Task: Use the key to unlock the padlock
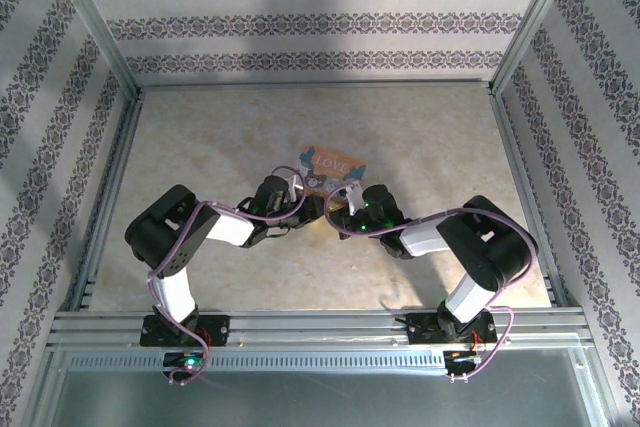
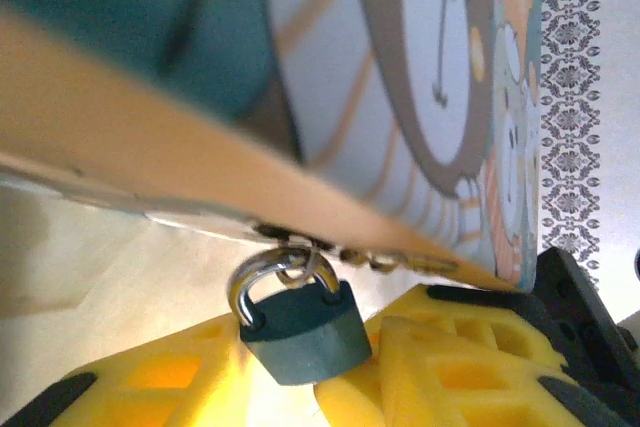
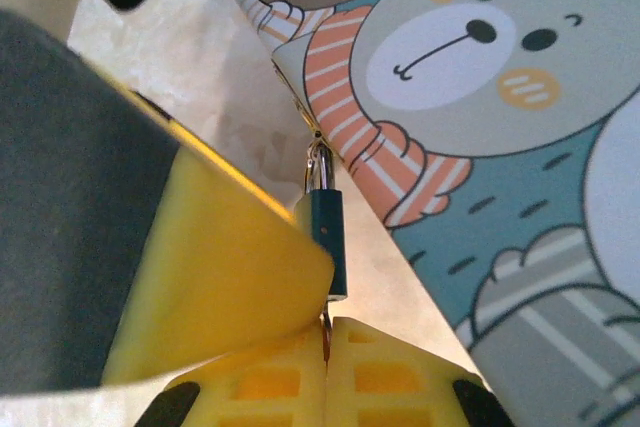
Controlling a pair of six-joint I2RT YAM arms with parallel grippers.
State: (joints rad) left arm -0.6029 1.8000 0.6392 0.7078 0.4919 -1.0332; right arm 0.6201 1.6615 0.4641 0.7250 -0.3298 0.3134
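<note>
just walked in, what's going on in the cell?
Both arms are working on the padlock, which hangs from the hasp of the cartoon box. The left gripper has its fingers on either side of the lock body; I can't tell whether they are pressing on it. The right gripper is shut on the key, with its tip right at the lock's underside. The shackle looks seated, so it's not unlocked yet.
</note>
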